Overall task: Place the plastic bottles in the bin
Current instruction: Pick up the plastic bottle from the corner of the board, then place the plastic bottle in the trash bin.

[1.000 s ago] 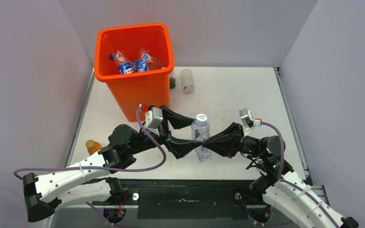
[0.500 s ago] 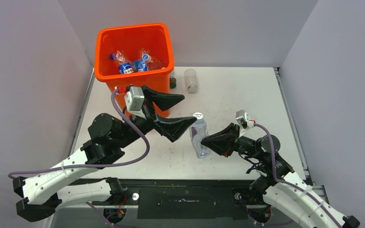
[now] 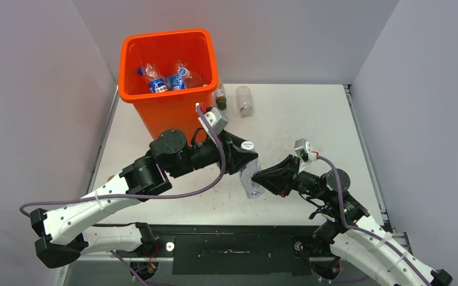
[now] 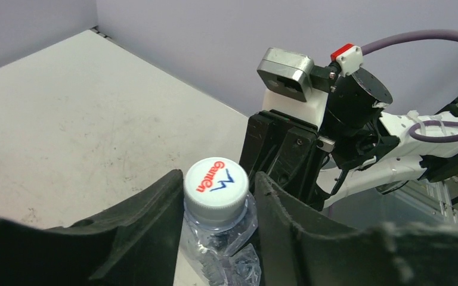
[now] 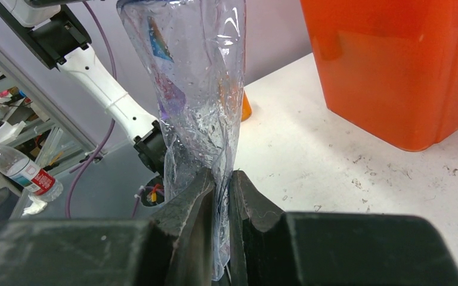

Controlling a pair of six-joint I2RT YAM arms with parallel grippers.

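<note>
A crushed clear plastic bottle (image 3: 250, 180) with a white cap (image 3: 248, 145) stands tilted above the table between both arms. My right gripper (image 3: 258, 177) is shut on its flattened lower body (image 5: 197, 77), fingers (image 5: 191, 190) pinching the plastic. My left gripper (image 3: 245, 157) comes from the left, and its jaws close on either side of the cap and neck (image 4: 226, 238). The orange bin (image 3: 173, 116) stands at the back left with two blue-labelled bottles (image 3: 157, 82) inside. Another clear bottle (image 3: 245, 100) lies on the table right of the bin.
A small green-capped bottle (image 3: 220, 99) stands against the bin's right wall. An orange bottle (image 5: 246, 107) shows behind the held bottle in the right wrist view. Grey walls close in the table on three sides.
My left gripper let go of the bottle's body, swung up and opened wide. It then came back and closed round the cap. The right gripper kept its hold as the bottle tilted.
</note>
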